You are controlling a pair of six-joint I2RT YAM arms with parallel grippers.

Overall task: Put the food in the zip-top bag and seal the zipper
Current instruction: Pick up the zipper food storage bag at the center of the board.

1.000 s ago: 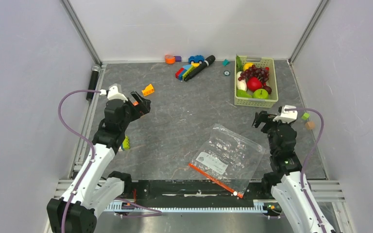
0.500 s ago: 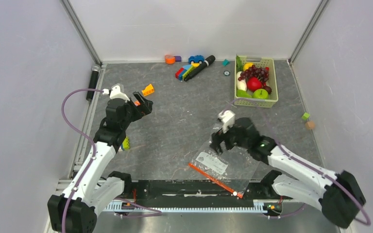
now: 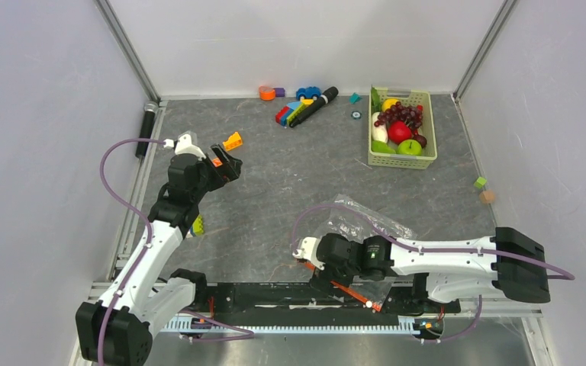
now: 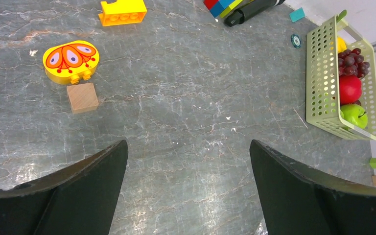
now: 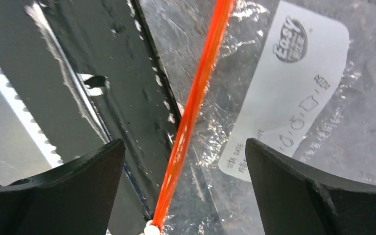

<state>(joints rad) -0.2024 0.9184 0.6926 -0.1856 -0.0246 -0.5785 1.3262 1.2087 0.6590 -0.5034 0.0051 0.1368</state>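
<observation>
Now right end effector [image 5: 184, 143] has reached the zipper [image 5: 201, 81].

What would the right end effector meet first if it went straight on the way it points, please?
Most likely the orange zipper of the zip-top bag, lying directly ahead of the right end effector; depth is unclear.

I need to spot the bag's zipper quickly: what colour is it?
Bright red-orange zipper, with a small white slider; clearest in the right wrist view.
</observation>
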